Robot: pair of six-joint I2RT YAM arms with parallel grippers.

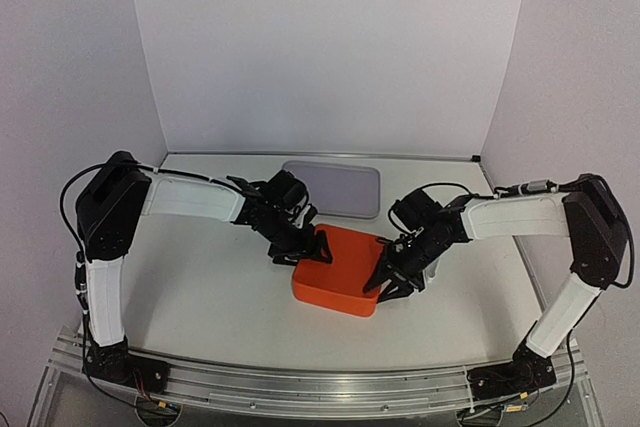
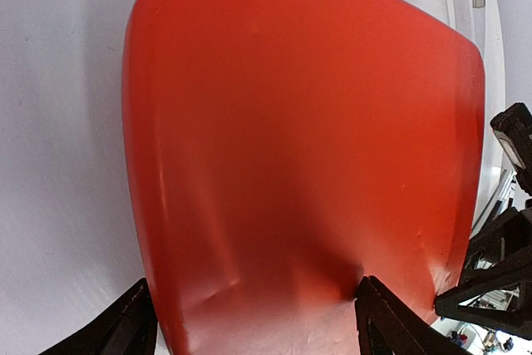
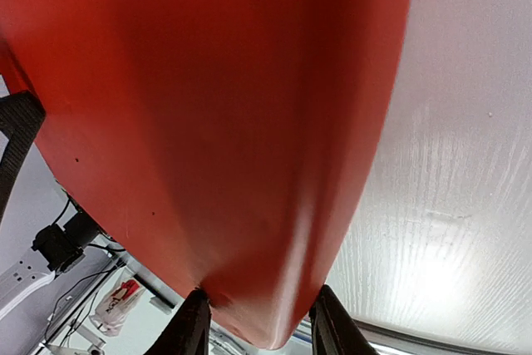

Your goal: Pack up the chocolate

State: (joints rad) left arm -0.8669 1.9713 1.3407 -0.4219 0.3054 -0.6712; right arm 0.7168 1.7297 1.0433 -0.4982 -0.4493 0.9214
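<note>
an orange box point(image 1: 345, 272) with rounded corners lies near the middle of the white surface point(image 1: 200, 287), turned a little so its corners point off the square. in the top view the left hand point(image 1: 300, 247) meets the box at its 10 o'clock corner, and the right hand point(image 1: 385, 282) meets it at about 4 o'clock, on the near right corner, so the two arms reach in from opposite sides. from the left wrist the left hand point(image 2: 253, 284) is spread wide with the end of the box between its two black fingers point(image 2: 133, 322); both touch the orange skin, which dimples beside the right-hand one, so it holds the box in a wide grip. from the right wrist the right hand point(image 3: 259, 293) is set narrow, its fingers point(image 3: 187, 330) pinching one rounded corner of the box from both sides. a flat grey tray point(image 1: 335, 187) lies at 12 o'clock from the box, near the back wall and apart from it. the chocolate cannot be made out in any view; i cannot tell whether it is inside the box
</note>
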